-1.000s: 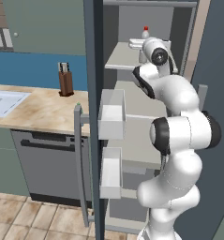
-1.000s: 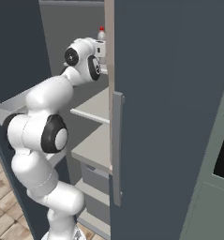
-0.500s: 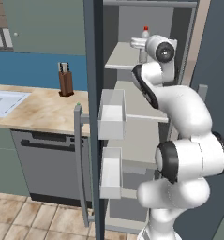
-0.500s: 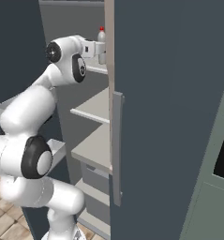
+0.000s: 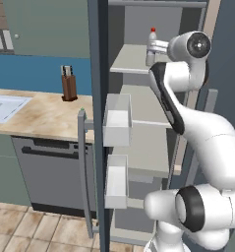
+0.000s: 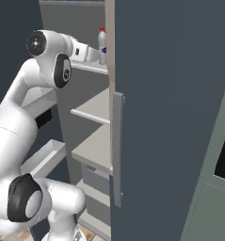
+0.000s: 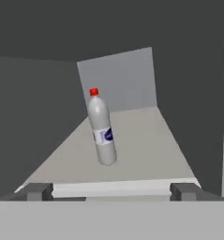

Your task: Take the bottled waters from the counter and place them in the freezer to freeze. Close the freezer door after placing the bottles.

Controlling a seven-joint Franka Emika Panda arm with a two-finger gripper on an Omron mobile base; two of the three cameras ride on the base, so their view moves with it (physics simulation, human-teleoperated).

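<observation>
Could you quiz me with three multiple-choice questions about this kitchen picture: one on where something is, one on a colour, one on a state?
1. Where does the whitish-clear plastic bottle with the blue label stand?
A. on the beige marbled counter
B. on a pale shelf inside the dark slate-grey freezer
C. in a white door bin

2. What colour is that bottle's cap?
A. green
B. black
C. red

3. How does the robot's two-finger gripper stand?
A. open, apart from the bottle
B. shut on the bottle
C. shut on the door handle

Answers:
1 B: both base views show it upright on the upper freezer shelf.
2 C: the hand view shows a red cap on top.
3 A: in the hand view the fingertips sit wide apart with the bottle ahead of them, untouched.
</observation>
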